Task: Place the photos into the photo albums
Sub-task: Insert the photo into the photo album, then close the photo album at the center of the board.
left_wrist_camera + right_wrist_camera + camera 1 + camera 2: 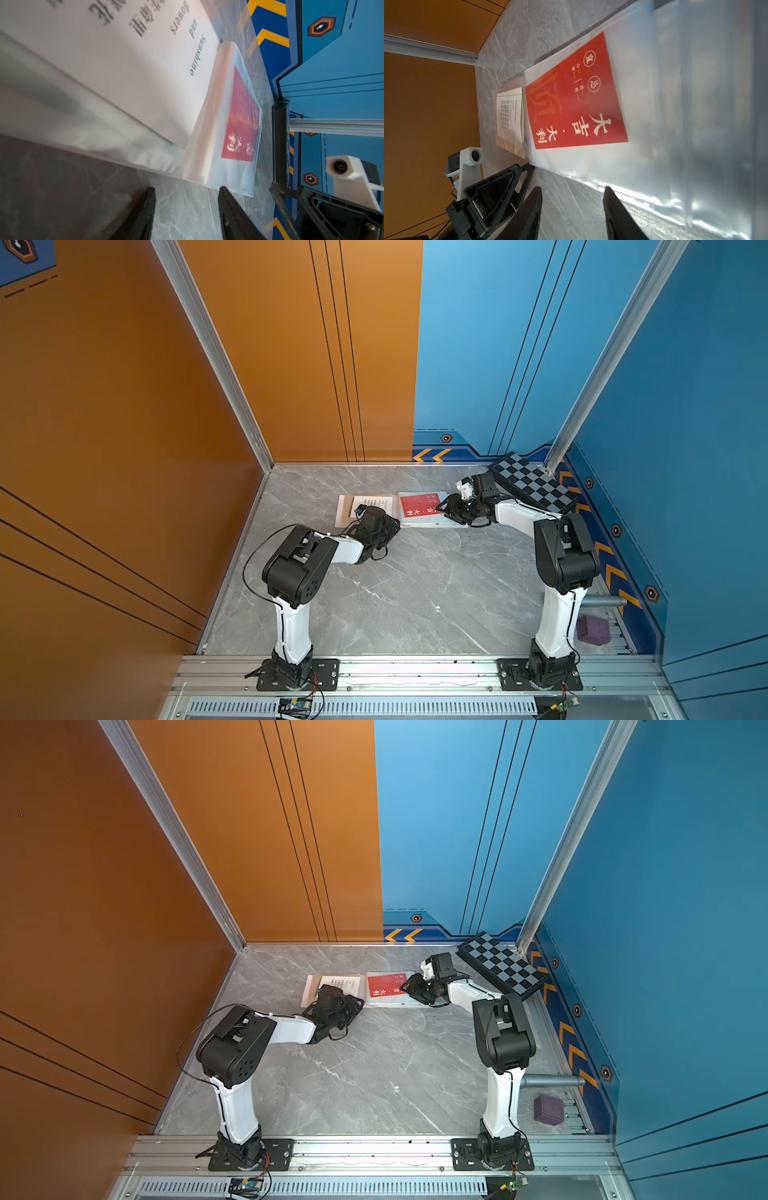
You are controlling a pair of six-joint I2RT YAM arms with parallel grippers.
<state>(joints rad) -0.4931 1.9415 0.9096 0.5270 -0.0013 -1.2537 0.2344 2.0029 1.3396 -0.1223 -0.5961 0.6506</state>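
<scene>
Two sleeves (643,83) of album (424,521): red card (419,504), white card (378,504)

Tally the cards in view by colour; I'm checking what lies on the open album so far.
White card: 1
Red card: 1
Total: 2, one on each page of the album.
</scene>
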